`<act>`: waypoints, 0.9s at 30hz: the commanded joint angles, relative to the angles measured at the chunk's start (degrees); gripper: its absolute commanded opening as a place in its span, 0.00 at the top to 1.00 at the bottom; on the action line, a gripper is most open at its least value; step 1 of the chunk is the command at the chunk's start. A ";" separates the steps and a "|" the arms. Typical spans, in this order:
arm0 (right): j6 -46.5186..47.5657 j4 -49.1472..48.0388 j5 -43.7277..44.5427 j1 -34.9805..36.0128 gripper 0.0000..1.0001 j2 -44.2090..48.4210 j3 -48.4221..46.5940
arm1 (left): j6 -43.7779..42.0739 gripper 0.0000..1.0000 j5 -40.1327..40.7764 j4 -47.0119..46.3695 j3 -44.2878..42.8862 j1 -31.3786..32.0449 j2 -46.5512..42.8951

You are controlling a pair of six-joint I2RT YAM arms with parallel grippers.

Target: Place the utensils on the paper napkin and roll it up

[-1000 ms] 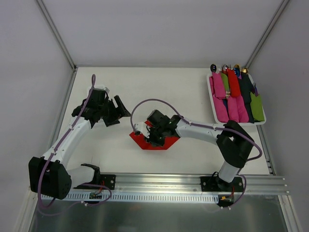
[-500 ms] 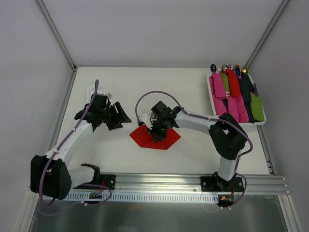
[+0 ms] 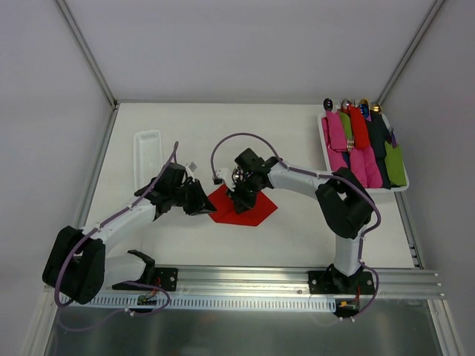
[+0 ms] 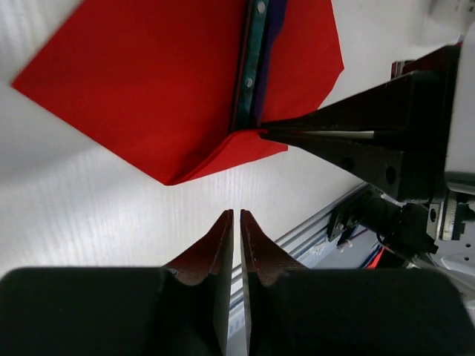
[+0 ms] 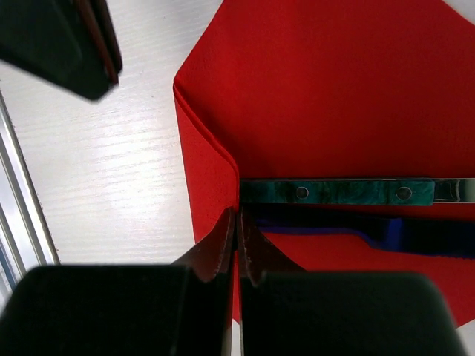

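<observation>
Only the right arm (image 3: 297, 180) has its jaws at the paper napkin (image 3: 256, 213).

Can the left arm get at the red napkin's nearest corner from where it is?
Probably yes: the left gripper points at the folded corner of the red napkin, with only bare table between. Its jaws are shut, so they would have to open first.

- A white tray (image 3: 364, 190) sits at the far right of the table (image 3: 223, 133) – packed with rolled bundles (image 3: 361, 167) in pink, red, green and dark colours.
- A ribbed plastic tray (image 3: 147, 152) lies at the far left.
- A metal rail (image 3: 245, 280) runs along the near edge.
</observation>
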State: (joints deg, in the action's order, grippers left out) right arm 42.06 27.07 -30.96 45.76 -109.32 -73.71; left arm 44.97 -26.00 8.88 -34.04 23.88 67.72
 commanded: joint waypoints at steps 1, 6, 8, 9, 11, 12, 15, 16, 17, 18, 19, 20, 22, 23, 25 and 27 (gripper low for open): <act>-0.23 0.79 -2.26 -0.84 1.00 -0.72 -2.14 | 5.11 0.95 -1.42 -8.96 1.26 2.92 2.32; -0.32 0.79 -2.61 -1.37 1.00 -1.16 -2.49 | 7.94 1.00 -3.27 -19.58 2.31 5.03 8.12; -0.23 0.97 -2.79 -1.64 1.00 -1.68 -2.66 | 8.73 1.00 -4.06 -21.97 2.75 5.21 10.74; -0.14 0.97 -2.70 -1.81 1.00 -1.78 -2.75 | 9.08 1.00 -4.15 -22.94 2.93 5.21 11.55; -0.05 1.23 -2.79 -2.07 1.00 -1.95 -2.84 | 9.78 1.00 -5.02 -25.84 3.19 5.21 14.08; 0.04 1.23 -2.79 -2.16 1.00 -2.13 -2.93 | 10.05 1.00 -5.29 -26.46 3.28 5.30 14.80; 0.12 1.41 -2.88 -2.43 1.00 -2.39 -3.10 | 10.31 1.00 -5.90 -28.22 3.28 5.21 16.91; 0.04 1.32 -2.96 -2.43 1.00 -2.48 -3.10 | 10.31 1.00 -5.91 -28.39 3.28 5.21 17.18; 0.04 1.32 -2.97 -2.51 1.00 -2.57 -3.19 | 10.31 1.00 -5.99 -28.92 3.45 5.21 17.70; -0.05 1.41 -2.88 -2.52 1.00 -2.83 -3.45 | 10.31 1.00 -6.08 -29.10 3.46 5.21 17.97; -0.05 1.58 -2.88 -2.60 1.00 -2.92 -3.63 | 10.31 1.00 -6.08 -29.10 3.46 5.30 18.14; -0.14 1.58 -3.05 -2.69 1.00 -3.01 -3.81 | 10.23 1.00 -6.17 -29.10 3.46 5.21 18.58; -0.14 1.67 -3.14 -2.87 0.99 -3.18 -4.07 | 10.14 1.00 -6.61 -29.45 3.46 5.21 19.11; -0.14 1.58 -3.14 -2.87 0.99 -3.10 -4.16 | 10.05 1.00 -6.78 -29.45 3.46 5.30 19.63; -0.05 1.67 -3.14 -2.95 0.99 -3.27 -4.33 | 10.05 1.00 -7.05 -29.71 3.54 5.21 20.16; 0.04 2.11 -3.32 -3.13 0.99 -3.53 -4.51 | 10.05 1.00 -7.40 -29.89 3.37 5.30 21.22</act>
State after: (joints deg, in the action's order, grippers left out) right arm 42.04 27.99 -32.67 43.16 -112.27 -75.77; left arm 54.92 -31.51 -18.65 -30.96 28.56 87.77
